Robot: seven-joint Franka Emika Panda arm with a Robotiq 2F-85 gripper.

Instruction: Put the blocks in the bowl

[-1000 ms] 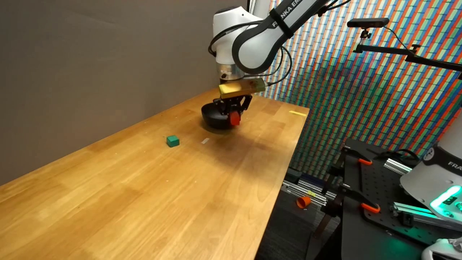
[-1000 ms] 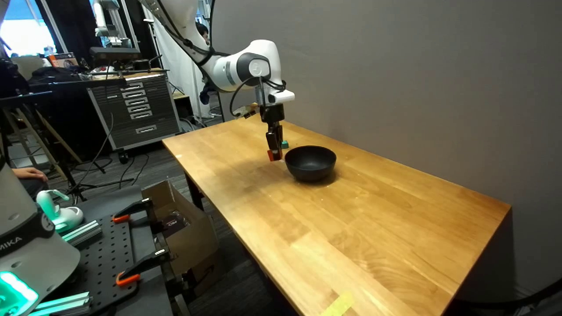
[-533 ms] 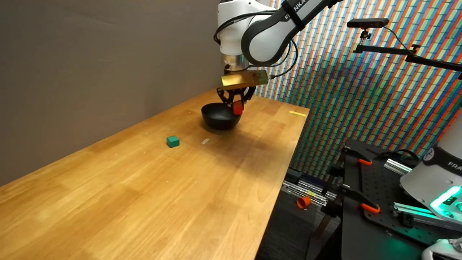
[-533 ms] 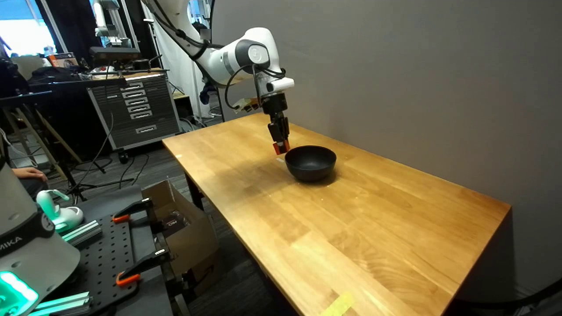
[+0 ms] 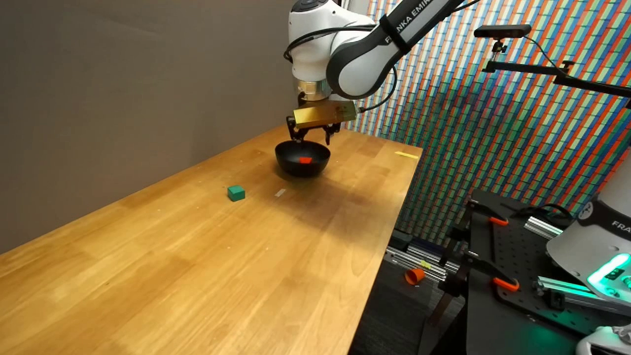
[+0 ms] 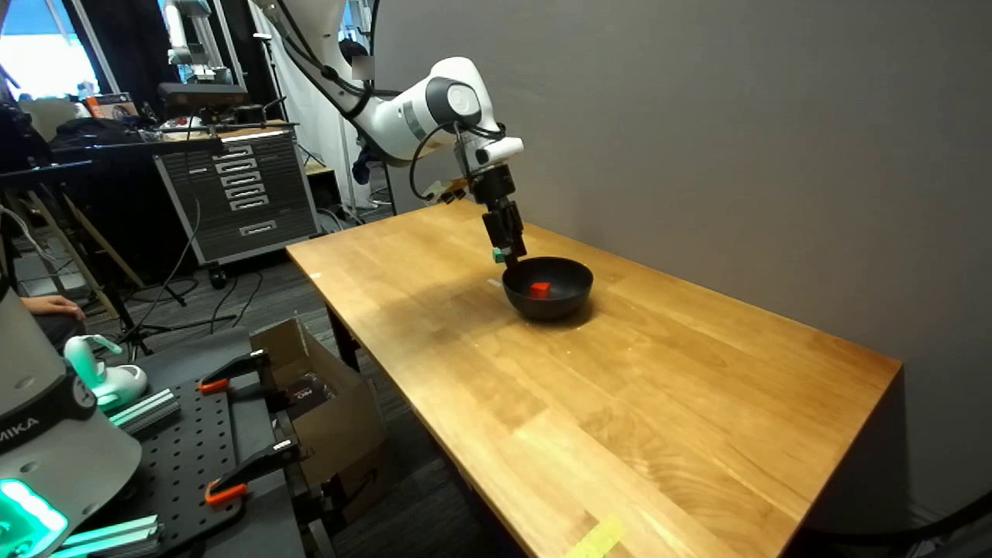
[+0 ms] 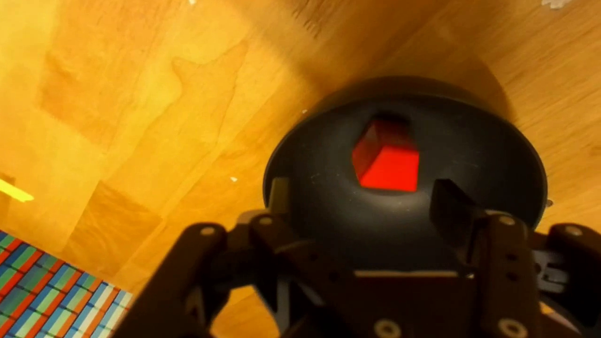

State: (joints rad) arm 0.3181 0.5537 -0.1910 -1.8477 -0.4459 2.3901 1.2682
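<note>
The red block (image 7: 394, 169) lies inside the black bowl (image 7: 497, 145), apart from my fingers. Above the bowl, my gripper (image 7: 361, 190) is open, and nothing is between its fingertips. Both exterior views show the red block (image 5: 305, 160) low within the bowl (image 6: 549, 310). A green block (image 5: 236, 193) rests on the table, a short way from the bowl. In an exterior view that green block (image 6: 497, 254) is partly hidden behind my gripper (image 6: 511, 262).
A grey wall (image 5: 123, 98) runs along the table's (image 5: 222, 276) long side. Small bits of tape lie on the wood: a pale piece (image 5: 280, 193) near the bowl and a yellow strip (image 5: 406, 154) by the far edge. An orange cup (image 5: 414, 276) is on the floor.
One second ago my gripper was shut on the red block beside the bowl. It rose, shifted over the bowl and opened. The red block dropped into the bowl; the green block stayed put.
</note>
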